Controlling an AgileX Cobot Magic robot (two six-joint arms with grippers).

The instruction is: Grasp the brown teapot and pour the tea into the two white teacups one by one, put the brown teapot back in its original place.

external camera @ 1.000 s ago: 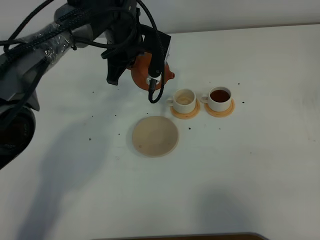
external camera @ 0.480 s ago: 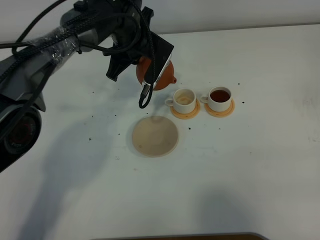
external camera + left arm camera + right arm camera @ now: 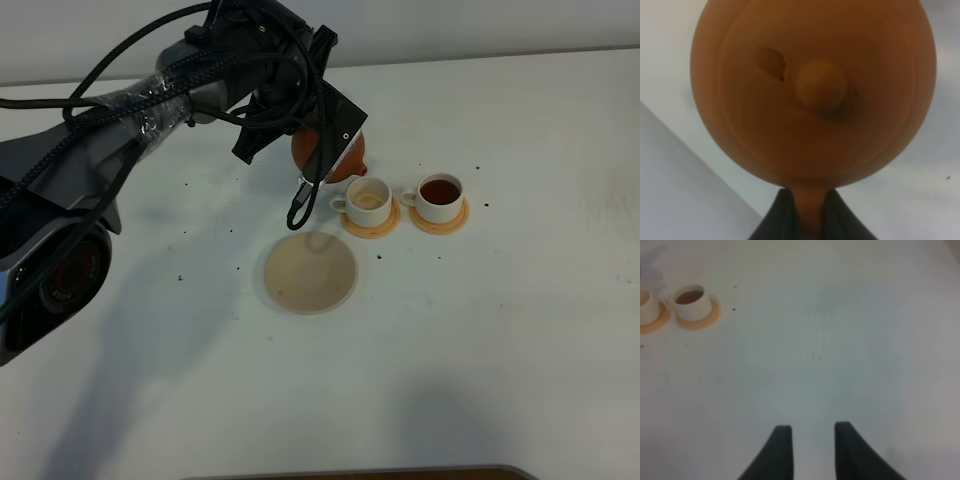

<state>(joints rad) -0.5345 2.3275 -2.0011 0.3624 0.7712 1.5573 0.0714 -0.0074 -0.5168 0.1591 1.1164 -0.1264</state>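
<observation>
I see a white counter (image 3: 500, 330) from a high camera, with my left arm reaching in from the left of that view. The left pincer (image 3: 807, 216) is clamped together on the loop handle of the brown teapot (image 3: 302, 150). The teapot hangs in the air, tipped over, just beside and above the nearer of the two white teacups. Much of it is hidden behind the wrist camera housing and a dangling black cable. In the left wrist view the pot fills nearly the whole picture, its lid on and the round knob (image 3: 821, 86) facing the lens. I cannot tell whether any tea is leaving the spout.

The cup nearest the teapot (image 3: 368, 198) shows a pale cream inside with no dark liquid that I can make out. It stands on a small orange coaster (image 3: 371, 232). The second cup (image 3: 440, 196) is just to its right on its own orange coaster (image 3: 440, 227) and holds dark reddish-brown tea close to the rim.

Nearer the camera than the cups lies a round pale wooden disc (image 3: 310, 272), flat on the counter with nothing on it.

The right pincer (image 3: 812, 450) has its two dark fingers apart with nothing between them, above bare counter, well apart from the cups.
</observation>
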